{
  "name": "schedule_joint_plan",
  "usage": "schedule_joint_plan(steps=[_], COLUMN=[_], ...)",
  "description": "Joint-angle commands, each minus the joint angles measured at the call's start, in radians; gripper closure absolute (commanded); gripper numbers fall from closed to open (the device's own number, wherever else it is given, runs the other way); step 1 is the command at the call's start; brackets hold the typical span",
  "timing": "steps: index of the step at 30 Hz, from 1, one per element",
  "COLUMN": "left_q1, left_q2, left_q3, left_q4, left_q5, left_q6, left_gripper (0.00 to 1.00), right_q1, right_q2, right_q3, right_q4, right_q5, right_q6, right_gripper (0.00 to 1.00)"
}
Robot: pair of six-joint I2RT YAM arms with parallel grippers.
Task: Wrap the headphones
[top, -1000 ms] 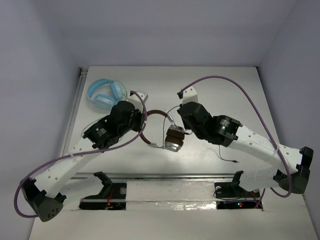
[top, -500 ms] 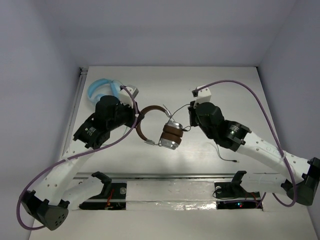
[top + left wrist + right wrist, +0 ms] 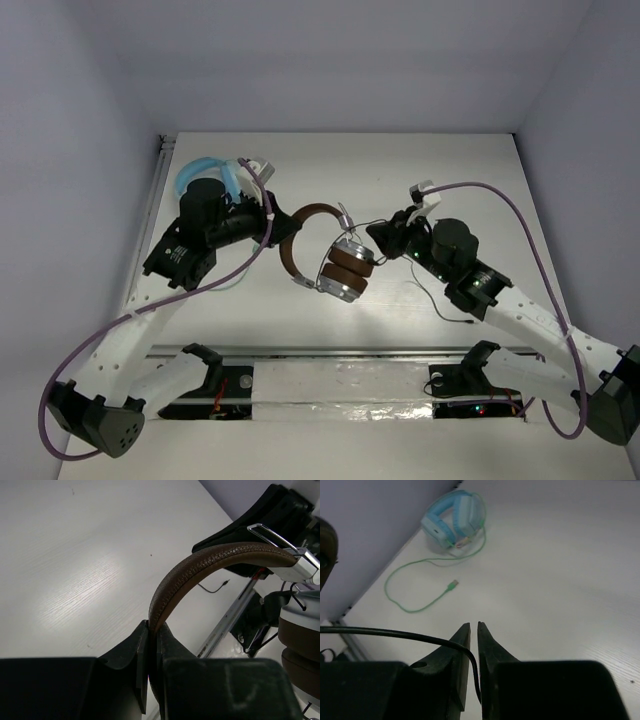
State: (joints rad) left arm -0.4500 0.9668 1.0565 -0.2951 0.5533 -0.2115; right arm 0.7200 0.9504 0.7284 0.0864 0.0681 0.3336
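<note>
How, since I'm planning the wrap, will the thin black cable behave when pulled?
Probably floppy: the black cable bends in a loose curve into the right gripper. Likely light and slippery, being thin and smooth, so it may slide through a loose grip.

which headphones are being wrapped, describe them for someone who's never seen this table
On the white table, look at the middle. The over-ear headphones there have a brown headband, clamped in the left gripper, and silver cups; the other pair, far left, is light blue.
</note>
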Motion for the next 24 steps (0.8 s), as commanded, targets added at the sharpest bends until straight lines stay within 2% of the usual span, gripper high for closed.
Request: schedule_joint_plan(steps=[1, 2, 5, 10, 13, 19, 24], left_q1=[0.004, 0.004, 0.004, 0.004, 0.004, 0.004, 0.004], left_q2=[-0.027, -0.030, -0.040, -0.031, -0.022, -0.014, 0.024], left_q3=[0.086, 0.092, 0.118, 0.198, 0.250, 0.290, 0.336], left_q4=[0.145, 0.154, 0.201, 0.229, 0.205, 0.221, 0.224], left_q5=[0.074, 0.057, 0.027, 0.002, -0.061, -0.196, -0.308], left_q6=[-0.106, -0.120, -0.178, -0.244, -0.258, -0.293, -0.301], left_gripper=[1.00, 1.00, 1.00, 1.00, 1.00, 1.00, 1.00], right_q1=[-0.013, -0.013, -0.013, -0.013, -0.013, -0.013, -0.013], right_q2=[-0.031, -0.032, -0.003, 0.070, 0.091, 0.142, 0.099], right_q3=[-0.066, -0.084, -0.132, -0.173, -0.201, -0.234, -0.332], right_q4=[0.249, 0.322, 0.404, 0.484, 0.532, 0.444, 0.379], right_q5=[-0.235, -0.267, -0.326, -0.370, -0.383, -0.330, -0.272], right_q6=[0.050, 0.064, 0.099, 0.153, 0.186, 0.240, 0.332], right_gripper=[0.83, 0.80, 0.73, 0.70, 0.66, 0.62, 0.61])
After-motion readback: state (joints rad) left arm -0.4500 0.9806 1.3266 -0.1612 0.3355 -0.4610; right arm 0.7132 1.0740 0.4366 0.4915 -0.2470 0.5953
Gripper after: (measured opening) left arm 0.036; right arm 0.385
